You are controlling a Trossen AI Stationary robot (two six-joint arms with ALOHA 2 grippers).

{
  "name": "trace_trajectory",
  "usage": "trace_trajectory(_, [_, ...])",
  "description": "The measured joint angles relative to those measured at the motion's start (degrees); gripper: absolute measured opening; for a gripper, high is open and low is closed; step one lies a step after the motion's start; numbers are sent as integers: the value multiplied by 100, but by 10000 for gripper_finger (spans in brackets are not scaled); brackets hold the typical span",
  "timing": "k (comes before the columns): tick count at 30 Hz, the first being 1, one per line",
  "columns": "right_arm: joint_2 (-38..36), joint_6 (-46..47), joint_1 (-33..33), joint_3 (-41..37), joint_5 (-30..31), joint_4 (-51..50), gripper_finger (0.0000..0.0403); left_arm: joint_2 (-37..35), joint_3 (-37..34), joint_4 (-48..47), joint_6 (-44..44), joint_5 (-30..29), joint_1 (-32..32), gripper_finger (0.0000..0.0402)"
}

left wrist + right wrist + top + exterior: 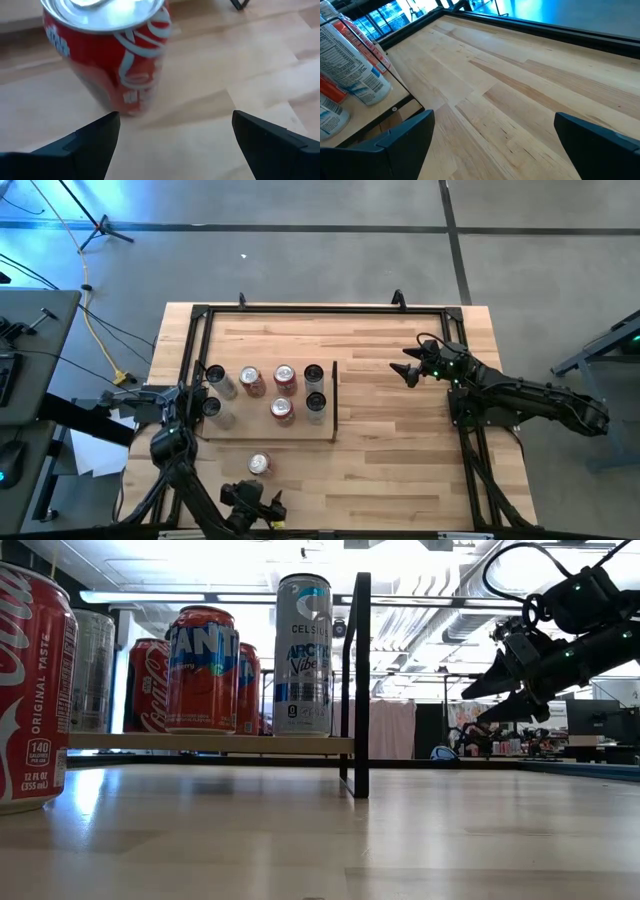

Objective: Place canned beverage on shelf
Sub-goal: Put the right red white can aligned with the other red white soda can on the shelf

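A red Coca-Cola can (259, 465) stands upright on the tabletop, just in front of the shelf's near edge. It also shows in the left wrist view (110, 50) and the low view (30, 690). My left gripper (256, 494) is open, just short of the can on its near side (175, 135), and touches nothing. The shelf (235, 432) is a pale-wood panel with a dark upright strip (334, 395) on its right edge, and several cans (284, 380) stand on it. My right gripper (408, 370) is open and empty, above the table right of the shelf (495, 140).
The cans on the shelf are red and silver, upright, in two rows (302, 655). A black metal frame (320, 308) runs around the tabletop. Bare wood lies between the shelf's strip and my right gripper (520, 100), and in front of the shelf to the right of the loose can.
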Motion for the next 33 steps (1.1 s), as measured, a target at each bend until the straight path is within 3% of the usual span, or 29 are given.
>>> trace_trajectory(14, [0, -2, 2, 0, 0, 0, 399, 0, -608, 6, -616, -181, 34, 361])
trace_trajectory(23, [0, 0, 2, 0, 0, 0, 399, 0, -1408, 1, -414, -1203, 34, 361])
trace_trajectory(33, [0, 0, 2, 0, 0, 0, 399, 0, -1524, 0, -600, -1245, 84, 361])
